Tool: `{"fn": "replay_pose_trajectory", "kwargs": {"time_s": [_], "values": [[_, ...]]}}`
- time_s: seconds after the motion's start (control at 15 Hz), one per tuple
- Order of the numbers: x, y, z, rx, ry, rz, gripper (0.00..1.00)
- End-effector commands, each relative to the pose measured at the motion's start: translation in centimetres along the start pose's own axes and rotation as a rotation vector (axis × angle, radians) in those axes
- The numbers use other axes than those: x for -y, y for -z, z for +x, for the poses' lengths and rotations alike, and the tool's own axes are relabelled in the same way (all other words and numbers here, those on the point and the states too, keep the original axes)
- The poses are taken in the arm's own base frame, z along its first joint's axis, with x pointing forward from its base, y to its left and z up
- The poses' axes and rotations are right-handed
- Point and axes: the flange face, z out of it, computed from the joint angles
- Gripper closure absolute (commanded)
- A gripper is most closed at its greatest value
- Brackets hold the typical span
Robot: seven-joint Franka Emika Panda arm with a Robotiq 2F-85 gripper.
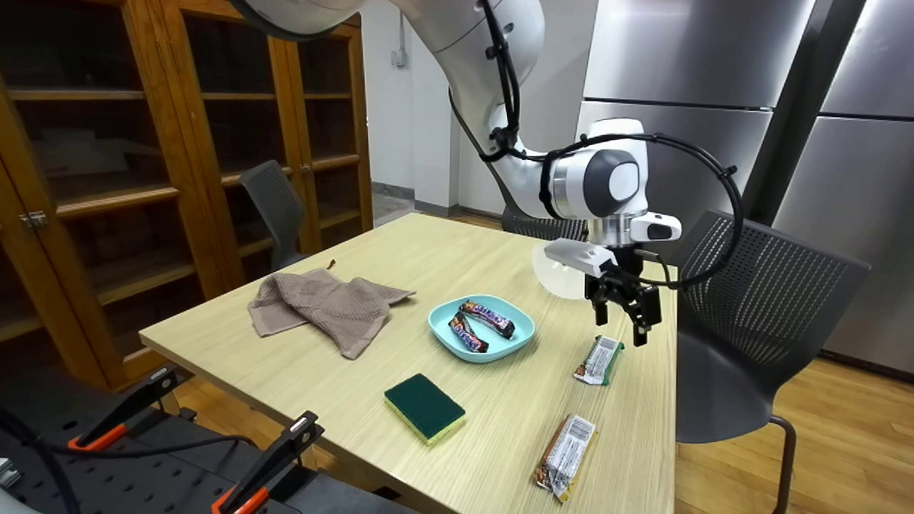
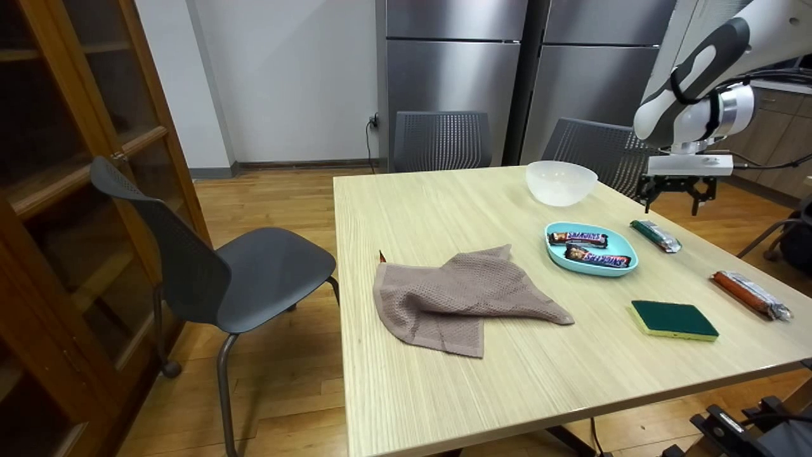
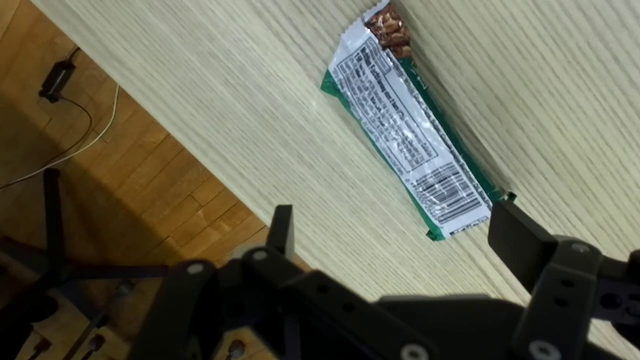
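Held the gripper [image 1: 620, 325] with fingers [image 3: 520, 245] spread and empty, at a height hard to judge, above and slightly off the green-wrapped bar [image 3: 410, 135]. Called for centring on the bar and squaring across its narrow width. Showed pale wood-grain table [image 3: 225, 100] beneath, blue plate [image 1: 507, 344] to one side, then mesh chair [image 1: 785, 300] and steel refrigerators [image 2: 453, 76] beyond.

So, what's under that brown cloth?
A small dark tip shows at the edge of the brown cloth; whether it continues underneath, or anything else lies there, is hidden.
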Motion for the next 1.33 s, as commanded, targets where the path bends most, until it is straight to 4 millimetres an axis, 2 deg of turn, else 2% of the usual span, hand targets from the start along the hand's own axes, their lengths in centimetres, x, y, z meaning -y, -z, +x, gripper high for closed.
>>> {"fn": "replay_pose_trajectory", "kwargs": {"time_s": [0.0,0.67,1.13,1.2,1.27], "values": [[0.0,-1.2,-0.1,-0.014,0.086,0.023,0.00],[-0.1,-3.7,-0.9,-0.075,0.382,0.072,0.00],[-0.3,-4.5,-1.3,-0.061,0.474,0.098,0.00],[-0.3,-4.6,-1.3,-0.063,0.482,0.097,0.25],[-0.3,-4.7,-1.3,-0.060,0.485,0.097,0.26]]}}
